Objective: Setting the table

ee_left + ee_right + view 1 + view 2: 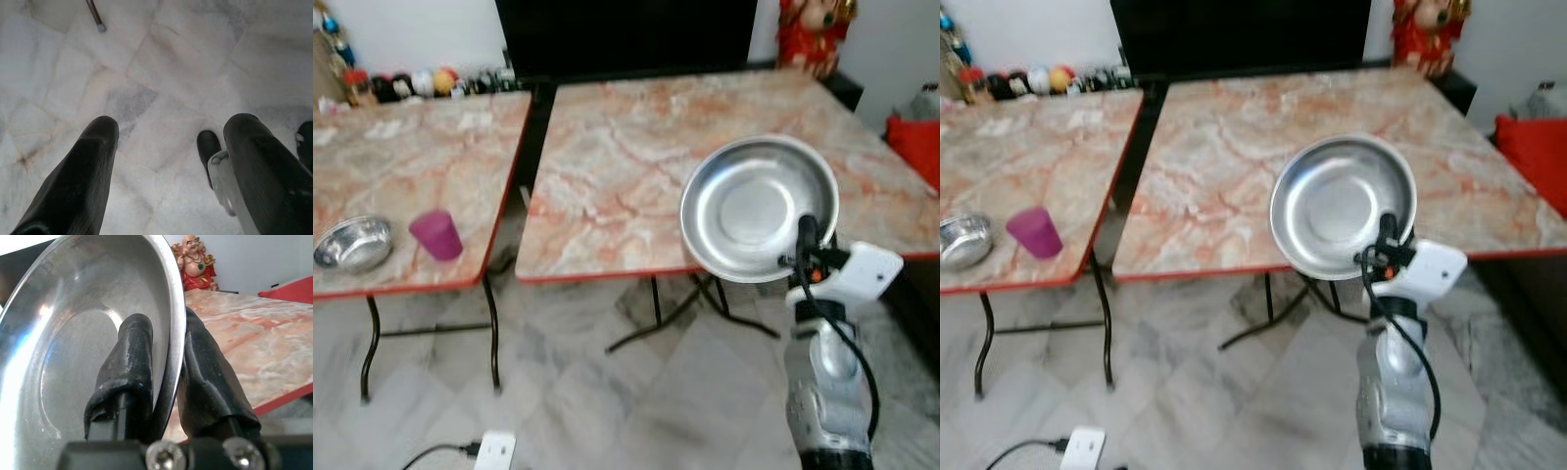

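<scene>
A round steel plate is held up, tilted, over the front edge of the right marble-top table. My right gripper is shut on the plate's near rim; in the right wrist view one finger lies inside the plate and the other behind the rim. On the left table stand a small steel bowl and a purple cup near the front edge. My left gripper hangs open over the marble floor.
A narrow gap separates the two tables, with folding black legs beneath. A white power strip with a cable lies on the floor in front. A red figurine stands behind the right table. Red cushions sit at the right.
</scene>
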Controlling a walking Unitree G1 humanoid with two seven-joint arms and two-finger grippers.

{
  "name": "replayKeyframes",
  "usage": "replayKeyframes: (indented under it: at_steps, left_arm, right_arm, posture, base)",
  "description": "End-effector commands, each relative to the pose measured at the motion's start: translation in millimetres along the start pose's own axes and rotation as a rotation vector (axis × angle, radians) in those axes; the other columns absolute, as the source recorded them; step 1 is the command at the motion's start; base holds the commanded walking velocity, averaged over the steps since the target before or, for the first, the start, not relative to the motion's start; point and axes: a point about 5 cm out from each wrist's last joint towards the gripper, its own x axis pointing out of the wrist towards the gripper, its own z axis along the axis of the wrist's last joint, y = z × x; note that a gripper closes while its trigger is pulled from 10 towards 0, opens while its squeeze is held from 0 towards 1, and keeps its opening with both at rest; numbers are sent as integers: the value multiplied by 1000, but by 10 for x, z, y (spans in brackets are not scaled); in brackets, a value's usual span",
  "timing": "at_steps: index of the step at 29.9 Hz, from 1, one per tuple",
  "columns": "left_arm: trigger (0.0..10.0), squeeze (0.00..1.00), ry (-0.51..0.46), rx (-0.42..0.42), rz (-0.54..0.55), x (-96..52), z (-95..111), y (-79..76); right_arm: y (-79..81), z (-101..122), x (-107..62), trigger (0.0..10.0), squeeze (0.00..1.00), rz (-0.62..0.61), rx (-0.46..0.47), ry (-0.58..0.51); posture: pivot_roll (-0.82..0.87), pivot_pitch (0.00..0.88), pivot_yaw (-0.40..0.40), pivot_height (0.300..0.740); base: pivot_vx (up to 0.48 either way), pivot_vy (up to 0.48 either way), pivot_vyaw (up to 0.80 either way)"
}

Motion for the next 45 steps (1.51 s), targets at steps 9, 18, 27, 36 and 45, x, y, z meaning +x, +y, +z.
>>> replayKeyframes:
  at_steps: [9, 18, 27, 36, 45]
  left_arm:
    - [10000, 0, -2, -3, 1, 1, 7, 12]
    - [10000, 0, 10, -9, 6, -4, -18, 18]
    - [10000, 0, 9, 1, 1, 1, -5, 11]
    - [10000, 0, 5, 12, 1, 4, 14, 35]
    - [10000, 0, 9, 25, 3, -7, -16, 68]
  right_arm:
    - [33, 64, 41, 10000, 0, -1, 10, -19]
    - [21, 42, 59, 10000, 0, -11, 0, -3]
    - [-129, -30, 245, 10000, 0, -136, 83, 84]
    - [-225, -223, 599, 10000, 0, -278, 241, 255]
    - [-189, -408, 652, 10000, 0, -293, 301, 367]
  posture:
    - [-125, 21, 48, 732]
    - [-122, 25, 48, 732]
    - [-123, 25, 55, 732]
    - [-103, 24, 63, 732]
    - [-84, 10, 64, 732]
  base:
    - [365, 0, -624]
    - [205, 0, 0]
    - [0, 0, 0]
    - [0, 0, 0]
    - [0, 0, 0]
